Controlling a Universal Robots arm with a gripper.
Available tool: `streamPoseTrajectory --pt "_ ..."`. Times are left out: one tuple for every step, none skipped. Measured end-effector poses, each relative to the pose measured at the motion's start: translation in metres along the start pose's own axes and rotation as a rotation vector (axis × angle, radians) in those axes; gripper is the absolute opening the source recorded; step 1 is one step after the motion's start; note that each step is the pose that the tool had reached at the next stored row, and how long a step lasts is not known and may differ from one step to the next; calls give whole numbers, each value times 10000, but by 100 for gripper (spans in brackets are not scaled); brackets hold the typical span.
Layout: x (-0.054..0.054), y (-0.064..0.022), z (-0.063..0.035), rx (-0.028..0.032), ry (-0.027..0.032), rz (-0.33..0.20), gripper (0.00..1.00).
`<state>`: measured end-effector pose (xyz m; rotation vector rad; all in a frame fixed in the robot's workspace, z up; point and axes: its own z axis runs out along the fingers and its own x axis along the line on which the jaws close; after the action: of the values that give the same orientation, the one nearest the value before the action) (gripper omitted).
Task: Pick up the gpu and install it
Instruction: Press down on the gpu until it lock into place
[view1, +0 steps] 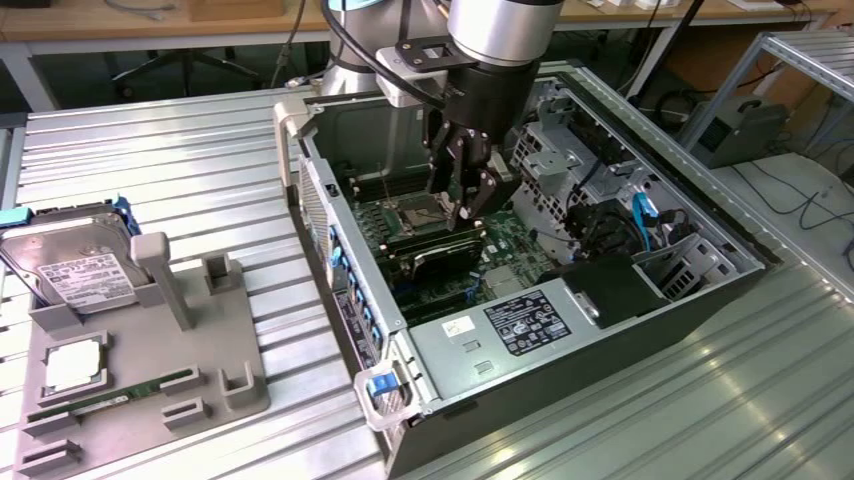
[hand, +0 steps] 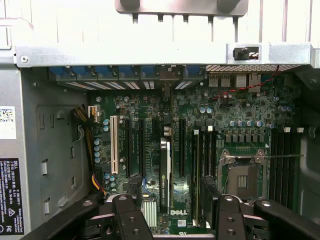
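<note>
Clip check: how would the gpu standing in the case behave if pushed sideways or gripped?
The gpu looks like a stiff flat card, so it probably won't flop. Standing on its thin edge on the motherboard, it would likely tip or strain under a sideways push. Its bare electronics look fragile, so the open gripper above it should squeeze gently.

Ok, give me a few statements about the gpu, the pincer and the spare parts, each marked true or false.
1. The gpu is inside the case. True.
2. The pincer is shut on the gpu. False: it is open, just over the gpu.
3. The hard drive lies inside the case. False: it rests on the grey tray outside, on the exterior view's left.
4. A green memory stick lies on the grey tray. True.
</note>
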<state>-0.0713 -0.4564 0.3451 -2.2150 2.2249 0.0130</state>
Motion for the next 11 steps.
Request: streamPoseTrajectory --pt "0 0 0 0 0 0 59" --pt "0 0 0 0 0 0 59" --pt "0 0 0 0 0 0 59" --pt "0 0 0 0 0 0 57" --pt "0 0 0 0 0 0 57" --pt "0 0 0 0 0 0 51" --pt "0 0 0 0 0 0 44" --pt "0 0 0 0 0 0 38" --pt "0 0 0 0 0 0 38" --pt "0 0 0 0 -1 0 26" --pt "0 0 0 0 0 0 20"
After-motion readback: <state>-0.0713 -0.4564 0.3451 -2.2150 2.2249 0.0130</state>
